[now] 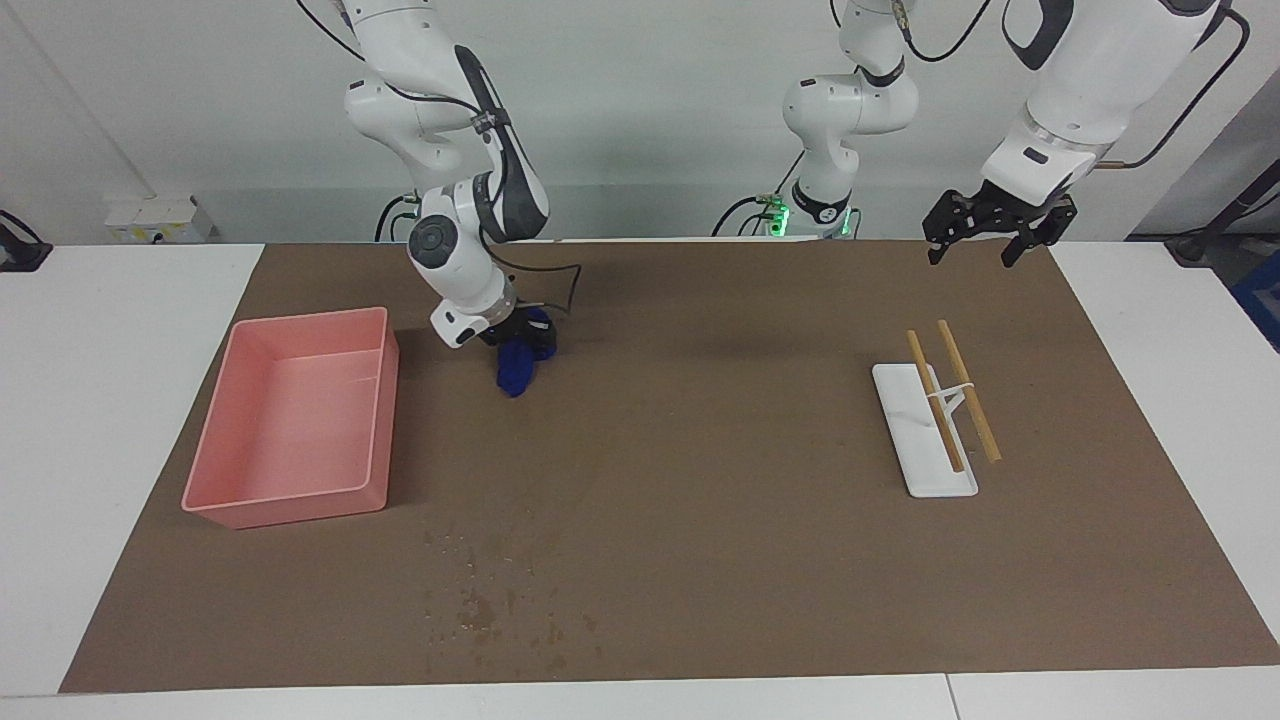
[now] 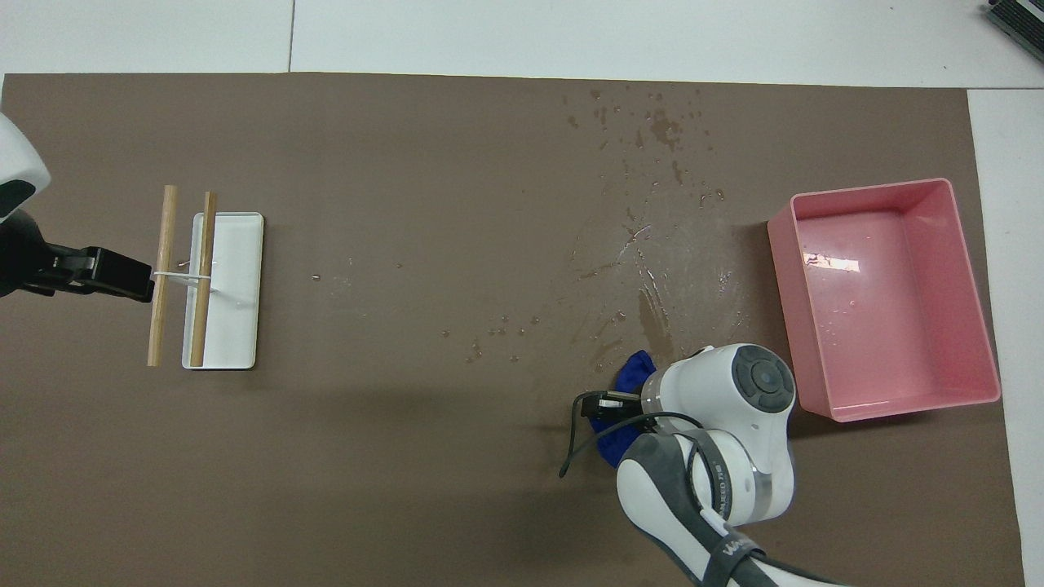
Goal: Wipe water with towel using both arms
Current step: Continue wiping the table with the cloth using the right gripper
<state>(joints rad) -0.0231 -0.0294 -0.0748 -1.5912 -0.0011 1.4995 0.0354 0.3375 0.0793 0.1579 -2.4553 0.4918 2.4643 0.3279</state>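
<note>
Right claw pinches towel, much water left on the mat

Right claw (image 1: 515,340) is pressed together on the towel (image 1: 516,372), which hangs from it as a blue bunch over the brown mat (image 1: 700,450). Taking the overhead view as a dial centred on the mat, with 12 o'clock farthest from the robots, the towel (image 2: 632,371) sits at about 4 o'clock, beside the near corner of the pink tray (image 2: 975,293), which fills 3 o'clock. Its lower end may be brushing the mat, though neither view settles that.

Left claw (image 1: 985,232) hangs spread and empty in the air over the left arm's end of the mat, waiting. A white tray (image 2: 245,285) with two wooden sticks (image 2: 163,277) across it lies at 9 o'clock.

By my reading the job is partly done at best. A smeared wet sheen (image 2: 652,277) between 2 and 3 o'clock looks like ground already passed over but not dry. A cluster of droplets (image 2: 661,130) at 1 o'clock, close to the desk (image 2: 571,33) edge, looks untouched, and small beads (image 2: 489,338) lie near the dial's centre. All of these remain to be wiped, and the left arm has no hand in the work yet
</note>
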